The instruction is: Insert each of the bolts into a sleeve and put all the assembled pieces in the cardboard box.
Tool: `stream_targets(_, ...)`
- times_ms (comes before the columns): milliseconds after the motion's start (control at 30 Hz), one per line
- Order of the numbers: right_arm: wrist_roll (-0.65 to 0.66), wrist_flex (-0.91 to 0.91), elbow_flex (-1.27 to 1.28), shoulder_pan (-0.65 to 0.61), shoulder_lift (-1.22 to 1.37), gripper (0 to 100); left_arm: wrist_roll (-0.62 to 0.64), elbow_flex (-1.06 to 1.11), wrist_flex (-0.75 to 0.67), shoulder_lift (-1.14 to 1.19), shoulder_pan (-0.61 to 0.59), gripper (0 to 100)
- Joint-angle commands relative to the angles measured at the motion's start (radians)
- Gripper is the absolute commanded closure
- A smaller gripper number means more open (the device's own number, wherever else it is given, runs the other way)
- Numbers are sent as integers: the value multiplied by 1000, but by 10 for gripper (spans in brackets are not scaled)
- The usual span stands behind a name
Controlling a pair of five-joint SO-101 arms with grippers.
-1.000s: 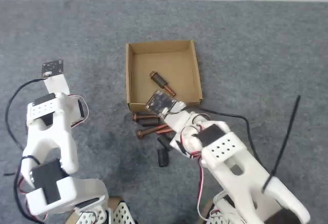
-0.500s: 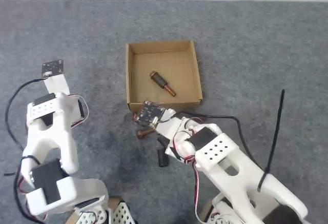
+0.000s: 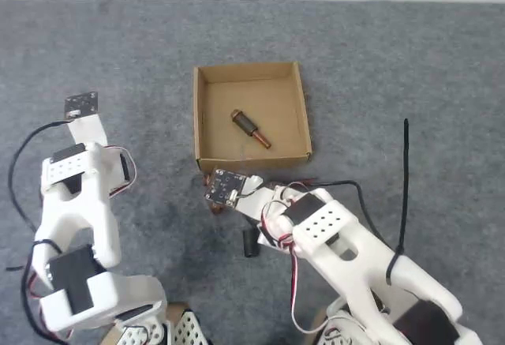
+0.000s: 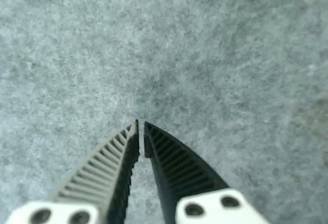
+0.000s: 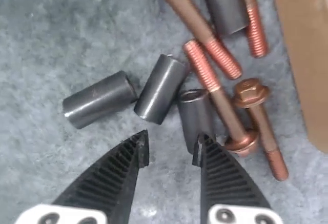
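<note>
The cardboard box (image 3: 207, 116) holds one bolt-in-sleeve piece (image 3: 250, 128). Just in front of the box lies a pile of copper bolts and dark sleeves. My right gripper (image 5: 171, 143) hovers open over it, with nothing between its fingers. A short sleeve (image 5: 197, 114) stands just beyond the gap, another sleeve (image 5: 160, 88) beside it and a third (image 5: 97, 98) farther out. Two bolts (image 5: 215, 90) (image 5: 259, 119) lie beside the short sleeve, and a long bolt (image 5: 192, 14) lies farther off. My left gripper (image 4: 141, 127) is shut over bare carpet, far left of the box.
Grey carpet covers the table. In the high view the right arm (image 3: 316, 226) hides most of the pile; one sleeve (image 3: 250, 242) shows at its near side. The left arm (image 3: 79, 195) stands at the left, away from the parts. A black cable (image 3: 402, 187) rises at the right.
The right arm's wrist has swung left and toward the near side, from the box's front wall to above the pile. The left arm has not moved.
</note>
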Motion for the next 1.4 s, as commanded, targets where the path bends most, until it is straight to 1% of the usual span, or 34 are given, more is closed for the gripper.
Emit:
stream_targets(0,20,-24,-28,22,24,854,-9,-48,-12,-11,0,988)
stream_targets(267,21,-62,-32,19,27,854,-9,-48,-12,-11,0,988)
stream_targets(333,46,-58,-32,18,18,854,-9,-48,-12,-11,0,988)
stream_targets(400,72,-27,-52,18,10,854,-9,-48,-12,-11,0,988)
stream_targets(533,110,90,-124,18,-19,853,-9,-48,-12,-12,0,988)
stream_targets(667,132,93,-135,18,-8,853,-9,-48,-12,-15,0,988)
stream_targets(733,132,93,-137,18,-2,827,-9,-48,-12,-15,0,988)
stream_targets(800,133,93,-137,18,-4,779,-9,-48,-12,-15,0,988)
stream_targets(867,157,96,-147,18,-2,755,-9,-48,-12,-15,0,988)
stream_targets(1033,167,64,-152,16,2,794,-9,-48,-12,-15,0,988)
stream_targets(1200,172,27,-186,18,111,791,-9,-48,-12,-15,2,988)
stream_targets(1367,233,24,-255,24,282,794,-9,-48,-12,-15,2,988)
